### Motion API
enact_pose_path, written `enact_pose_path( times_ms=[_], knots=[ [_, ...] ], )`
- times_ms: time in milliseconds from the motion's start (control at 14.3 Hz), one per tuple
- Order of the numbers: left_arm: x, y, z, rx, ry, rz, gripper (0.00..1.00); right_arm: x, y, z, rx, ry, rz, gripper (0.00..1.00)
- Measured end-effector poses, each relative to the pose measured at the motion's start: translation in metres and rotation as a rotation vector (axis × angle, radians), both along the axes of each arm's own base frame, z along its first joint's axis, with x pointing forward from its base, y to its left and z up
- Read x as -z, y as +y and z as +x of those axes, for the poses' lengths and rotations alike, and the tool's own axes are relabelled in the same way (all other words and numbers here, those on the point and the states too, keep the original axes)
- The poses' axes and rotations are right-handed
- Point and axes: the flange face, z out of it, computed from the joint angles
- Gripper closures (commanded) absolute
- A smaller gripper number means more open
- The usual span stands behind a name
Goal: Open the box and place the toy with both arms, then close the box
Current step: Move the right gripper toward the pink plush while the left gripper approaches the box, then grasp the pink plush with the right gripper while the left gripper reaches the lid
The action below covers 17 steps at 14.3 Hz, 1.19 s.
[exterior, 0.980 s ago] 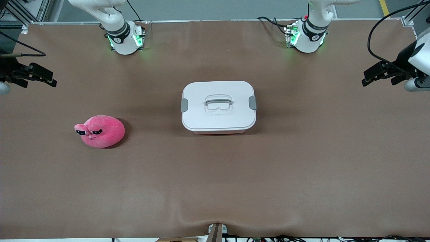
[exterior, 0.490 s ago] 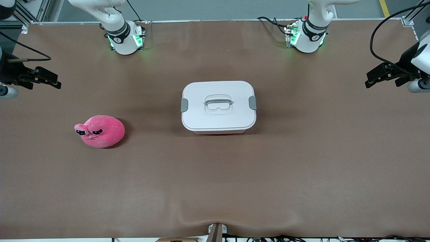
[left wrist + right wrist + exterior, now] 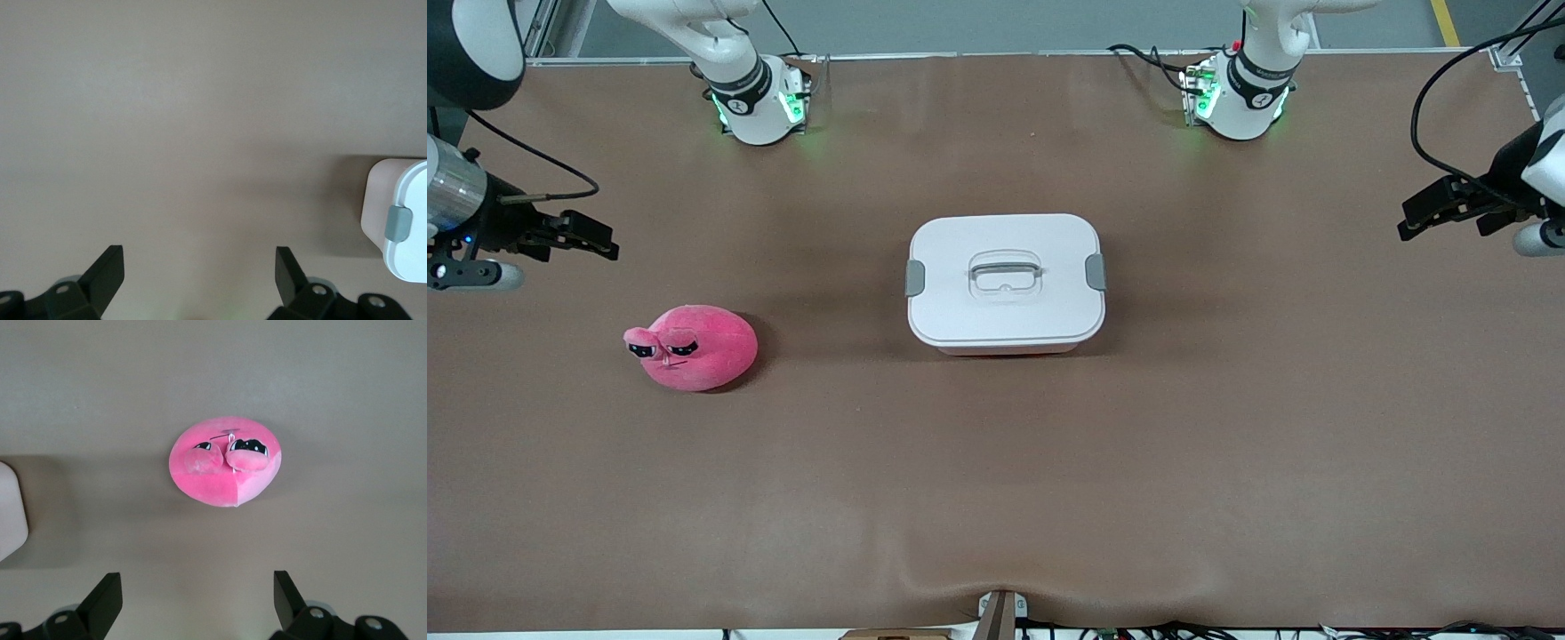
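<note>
1. Right pincer (image 3: 600,244): at the right arm's end of the brown desk (image 3: 996,498), up in the air over bare desk beside the toy. Fingers wide apart in the right wrist view, nothing between them.
2. Round bright pink plush toy with two bulging half-lidded black eyes (image 3: 694,347): lies on the desk toward the right arm's end, well apart from the box and a little nearer the front camera than it. The right wrist view shows it whole (image 3: 225,461), out ahead of the spread fingers.
3. Rounded rectangular translucent pink plastic box with flat white lid (image 3: 1005,280): mid-desk, lid on, both grey side clips (image 3: 915,277) down against the lid (so nothing is opened yet). Recessed grey handle (image 3: 1005,274) sits in the middle of the lid.
4. Left pincer (image 3: 1427,213): over bare desk at the left arm's end, fingers spread, empty. Its wrist view catches one end of the box, with a clip (image 3: 398,222).
5. Step in hand, as I judge it: approach. To do it well, each arm should reach its own clip squarely from the box's end, release both together, and lift the lid level by the handle so the tub does not slide. The toy is soft; a grasp across its middle should hold.
</note>
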Motion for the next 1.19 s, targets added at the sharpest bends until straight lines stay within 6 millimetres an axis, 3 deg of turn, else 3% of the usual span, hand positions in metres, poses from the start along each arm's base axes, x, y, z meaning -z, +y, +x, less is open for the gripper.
enact_pose_path(
  times_ms=[490, 1190],
  knots=[
    [0.005, -0.008, 0.005, -0.07, 0.009, -0.035, 0.0, 0.044, 0.001, -0.004, 0.0, -0.047, -0.001, 0.0],
    [0.017, -0.063, 0.006, -0.323, 0.045, -0.028, 0.0, 0.118, 0.014, -0.013, -0.021, -0.13, -0.007, 0.0]
  ],
)
